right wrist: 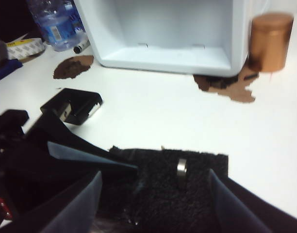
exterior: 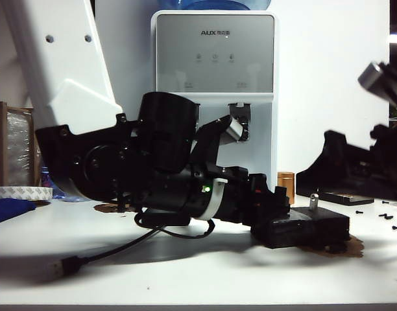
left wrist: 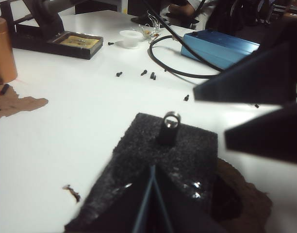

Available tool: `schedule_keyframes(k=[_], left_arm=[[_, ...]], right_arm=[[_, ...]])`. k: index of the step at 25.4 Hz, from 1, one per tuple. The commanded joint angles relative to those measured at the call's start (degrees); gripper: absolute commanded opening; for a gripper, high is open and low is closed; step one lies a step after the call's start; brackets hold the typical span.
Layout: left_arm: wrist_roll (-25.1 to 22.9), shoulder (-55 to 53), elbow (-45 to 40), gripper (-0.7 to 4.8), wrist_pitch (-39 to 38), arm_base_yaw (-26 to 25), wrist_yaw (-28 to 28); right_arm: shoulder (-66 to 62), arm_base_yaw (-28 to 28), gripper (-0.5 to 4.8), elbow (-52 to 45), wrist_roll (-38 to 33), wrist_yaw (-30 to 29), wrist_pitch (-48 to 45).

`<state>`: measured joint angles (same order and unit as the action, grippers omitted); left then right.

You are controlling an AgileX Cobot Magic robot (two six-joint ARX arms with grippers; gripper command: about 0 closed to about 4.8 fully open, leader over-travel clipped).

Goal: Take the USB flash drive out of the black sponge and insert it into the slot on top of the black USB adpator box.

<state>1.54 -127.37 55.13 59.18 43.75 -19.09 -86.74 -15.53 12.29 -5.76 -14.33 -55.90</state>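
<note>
Right gripper [right wrist: 153, 194] hangs wide open over the USB flash drive [right wrist: 182, 170] standing in the black sponge [right wrist: 187, 194], left gripper [left wrist: 151, 213] shut on nothing at the sponge's edge; a skewed pinch could tip it.

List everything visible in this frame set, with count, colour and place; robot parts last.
USB flash drive: one, silvery, standing upright in the black sponge.
black sponge: one, black, on the white table.
black USB adpator box: one, black, on the table beside the sponge.
copper canister: one, copper, by the water dispenser.
soldering iron stand: one, black, at the table's far side.
blue box: one, blue, beyond a looped cable.
small screws: several, black, scattered on the table.
left gripper: at the sponge's edge, jaws shut on nothing.
right gripper: open, its fingers either side of the drive.
</note>
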Motion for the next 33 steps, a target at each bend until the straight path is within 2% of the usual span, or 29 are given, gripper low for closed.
schedule_keyframes(k=[1, 4, 6, 14, 21, 25, 29, 31, 33], left_arm=[[0.3, -0.6, -0.2, -0.05, -3.0, 0.1, 0.0], [0.4, -0.6, -0.2, -0.05, -3.0, 0.1, -0.2], [0.4, -0.6, -0.2, -0.05, -3.0, 0.1, -0.2], [0.4, -0.7, -0.2, -0.05, -3.0, 0.1, -0.2], [0.4, -0.8, -0.2, -0.05, -3.0, 0.1, -0.2], [0.4, -0.8, -0.2, -0.05, -3.0, 0.1, -0.2], [0.4, -0.8, -0.2, -0.05, -3.0, 0.1, -0.2], [0.4, -0.8, -0.2, -0.05, -3.0, 0.1, -0.2], [0.4, -0.8, -0.2, -0.05, -3.0, 0.1, -0.2]], right_arm=[[-3.8, -1.4, 3.5, 0.2, -1.0, 0.4, -5.8], [-9.0, -1.9, 3.5, 0.2, -1.2, 1.1, -11.7], [-12.5, -1.9, 3.5, 0.2, -1.5, 4.2, -14.2], [-12.8, -1.9, 3.4, 0.2, -0.2, 6.5, -19.0], [-13.9, -1.9, 3.3, 2.4, -0.3, 6.4, -16.3], [-15.4, -1.9, 2.8, 2.6, -1.5, 5.2, -16.2], [-16.3, -1.9, 2.7, 2.6, -1.6, 5.1, -16.2], [-16.3, -1.9, 2.18, 2.6, -1.5, 5.2, -16.2], [-16.3, -1.9, 2.18, 2.7, -1.5, 5.2, -16.2]])
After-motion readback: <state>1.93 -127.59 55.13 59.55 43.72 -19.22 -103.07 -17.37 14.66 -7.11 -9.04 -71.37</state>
